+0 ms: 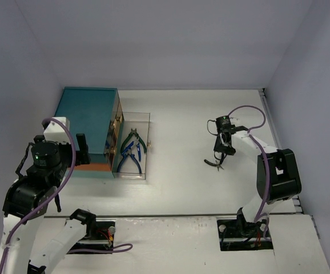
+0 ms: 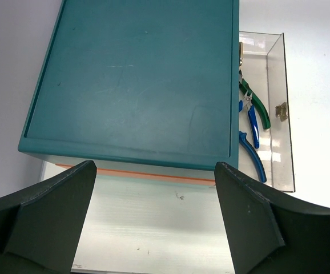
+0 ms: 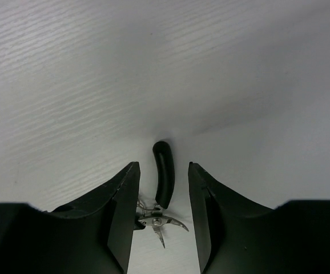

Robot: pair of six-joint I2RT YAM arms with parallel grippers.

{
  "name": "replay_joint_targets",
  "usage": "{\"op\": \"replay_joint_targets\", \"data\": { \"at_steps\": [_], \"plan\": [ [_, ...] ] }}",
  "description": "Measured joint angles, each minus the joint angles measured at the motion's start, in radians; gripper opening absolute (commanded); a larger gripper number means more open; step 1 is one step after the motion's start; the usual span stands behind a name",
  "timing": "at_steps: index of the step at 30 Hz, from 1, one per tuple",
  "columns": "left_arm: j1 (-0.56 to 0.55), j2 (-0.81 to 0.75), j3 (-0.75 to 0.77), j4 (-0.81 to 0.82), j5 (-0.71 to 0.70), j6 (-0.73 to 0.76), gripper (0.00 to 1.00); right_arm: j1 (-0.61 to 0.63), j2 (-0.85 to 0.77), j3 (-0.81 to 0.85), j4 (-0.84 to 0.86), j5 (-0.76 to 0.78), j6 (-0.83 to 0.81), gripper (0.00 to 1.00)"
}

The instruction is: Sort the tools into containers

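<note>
L gripper [image 1: 83, 149] sits at the near-left corner of the teal chest [image 1: 88, 120]. Its fingers [image 2: 56, 211] are spread wide w/ nothing btwn them. From the wrist cam the chest's flat top and the orange band [image 2: 136, 173] low on its side lie just past the tips. Can't tell if a finger touches the chest.

On the chest's right side a clear drawer [image 1: 148, 128] stands open, w/ a brass knob [image 2: 281, 110] on its outer wall. Inside lie the green-handled pliers [image 2: 256, 104] toward the chest's far end, then the blue-handled pliers [image 2: 253, 127] close beside them. A 2nd blue pair [image 2: 254, 158] lies toward the near end. All are flat on the drawer floor.

Well right of the chest, across the table [image 1: 176, 114], R gripper [image 1: 221, 154] points down over the black-handled pliers [image 1: 213, 164]. Wrist cam shows its jaws parted to a narrow gap, w/ one black handle btwn the fingers [image 3: 119, 217]. A sliver of table shows either side of that handle, so no grip. These pliers lie on the table, metal nose toward the cam.
</note>
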Motion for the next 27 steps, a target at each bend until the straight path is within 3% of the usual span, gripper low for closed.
{"op": "replay_joint_targets", "data": {
  "at_steps": [14, 17, 27],
  "plan": [
    [0.000, 0.009, 0.000, 0.000, 0.003, 0.000, 0.81, -0.068, 0.059, -0.030, 0.039, -0.085, 0.004, 0.19],
    [0.000, 0.010, 0.000, 0.000, 0.003, 0.000, 0.81, -0.068, 0.059, -0.031, 0.046, -0.097, 0.001, 0.00],
    [0.000, 0.029, 0.000, 0.000, 0.003, 0.000, 0.81, -0.033, 0.032, -0.019, 0.040, -0.126, -0.014, 0.00]
  ]
}}
